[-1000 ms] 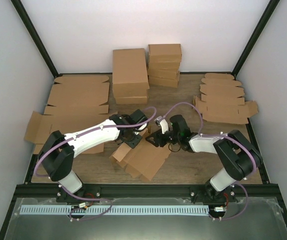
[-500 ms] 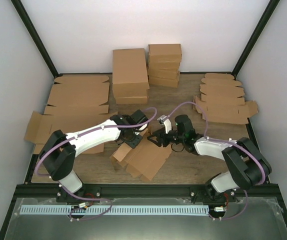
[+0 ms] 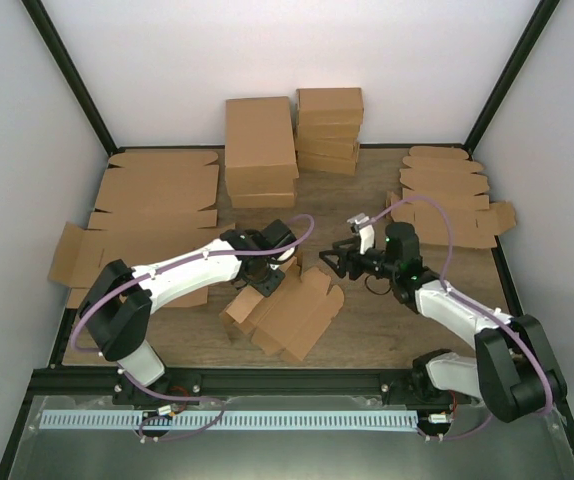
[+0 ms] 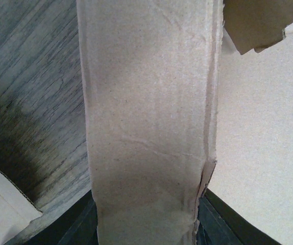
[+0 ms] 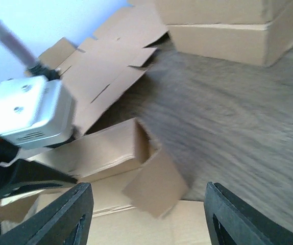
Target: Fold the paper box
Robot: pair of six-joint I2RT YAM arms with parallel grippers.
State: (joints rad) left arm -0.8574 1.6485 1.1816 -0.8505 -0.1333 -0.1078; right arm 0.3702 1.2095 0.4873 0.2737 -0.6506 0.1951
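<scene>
The paper box (image 3: 292,312) lies half-formed near the table's front middle, a small flap sticking up at its far right end. My left gripper (image 3: 264,283) is shut on its left side. In the left wrist view a long cardboard panel (image 4: 146,127) runs up between the dark fingers (image 4: 80,224). My right gripper (image 3: 333,262) hovers just right of the box, open and empty. In its wrist view the box's open end and loose flap (image 5: 156,189) sit ahead of the spread fingers (image 5: 70,214), with the left gripper's white body (image 5: 29,112) at the left.
Two stacks of folded brown boxes (image 3: 260,150) (image 3: 329,130) stand at the back. Large flat blanks (image 3: 157,200) cover the left side of the table. Smaller flat blanks (image 3: 447,195) are piled at the back right.
My right gripper has drawn back to the right, away from the box's end, and its jaws have widened. The left gripper and the box have stayed put.
</scene>
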